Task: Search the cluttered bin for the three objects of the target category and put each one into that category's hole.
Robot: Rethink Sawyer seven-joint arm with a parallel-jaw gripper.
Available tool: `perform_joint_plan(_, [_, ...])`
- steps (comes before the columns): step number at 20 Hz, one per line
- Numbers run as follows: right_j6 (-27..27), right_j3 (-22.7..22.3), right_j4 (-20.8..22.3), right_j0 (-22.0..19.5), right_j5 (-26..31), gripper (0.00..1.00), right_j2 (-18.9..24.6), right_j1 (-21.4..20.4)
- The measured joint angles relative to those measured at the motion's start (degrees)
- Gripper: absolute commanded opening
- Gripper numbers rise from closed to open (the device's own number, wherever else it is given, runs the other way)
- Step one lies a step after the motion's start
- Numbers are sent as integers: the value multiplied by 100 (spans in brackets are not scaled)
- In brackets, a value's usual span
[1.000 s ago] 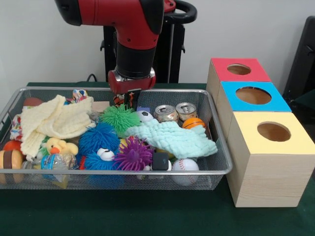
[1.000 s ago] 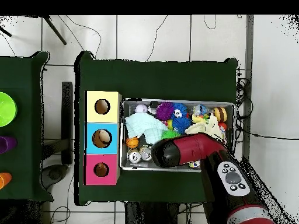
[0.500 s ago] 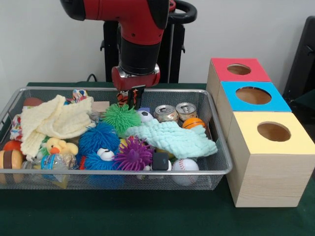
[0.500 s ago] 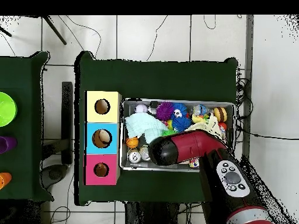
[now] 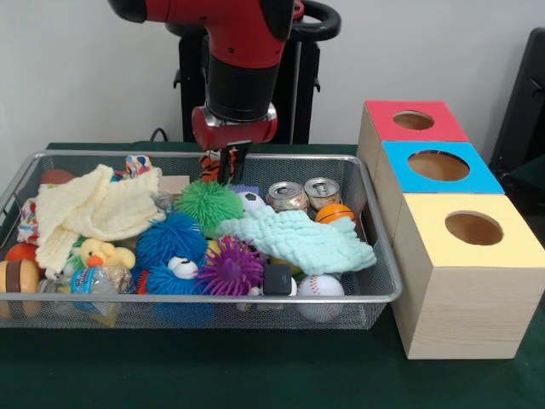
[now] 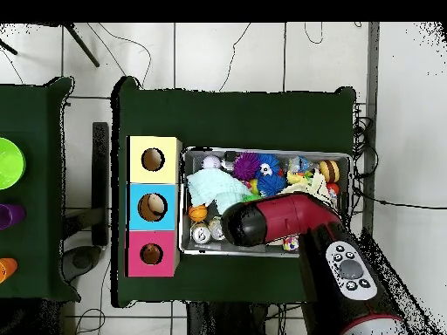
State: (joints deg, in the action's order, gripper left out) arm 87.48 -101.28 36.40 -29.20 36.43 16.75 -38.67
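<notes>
Sawyer arm [image 5: 238, 34], glossy red and black, is rising over the far side of the bin [image 5: 204, 298], a shallow rectangular silver wire-mesh basket with a rounded rim; from overhead the arm is covering the bin's robot-side half [image 6: 271, 220]. Three pale wooden boxes are standing in a row just beside the bin: red-faced box with the round hole [image 5: 413, 120] farthest back, blue-faced box [image 5: 438, 166] in the middle, yellow-faced box [image 5: 473, 230] nearest the camera. Waffle-textured cream cloth [image 5: 94, 209] is lying crumpled at one end, a mint cloth [image 5: 298, 239] draped near the other. Fuzzy spiky balls are clustering mid-bin: blue [image 5: 170, 243], green [image 5: 209, 204], purple [image 5: 232, 268]. Gripper [image 5: 223, 162] is hanging above the far rim, jaws narrow, clamping a small orange-and-black striped plush tiger [image 5: 213, 164], just starting to lift out of the clutter. Yellow plush duck [image 5: 100, 253] is sitting beside the blue ball. Two metal cans [image 5: 305, 194] are standing upright near the far rim
</notes>
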Motion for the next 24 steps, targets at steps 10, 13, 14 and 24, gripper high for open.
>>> perform_joint_plan(10, [0,-1,-128,25,178,0,0,-194])
perform_joint_plan(13, [0,-2,-143,38,243,0,0,-253])
perform_joint_plan(14, [0,-2,-143,41,258,0,0,-268])
perform_joint_plan(24, [0,-12,-170,137,298,0,0,-446])
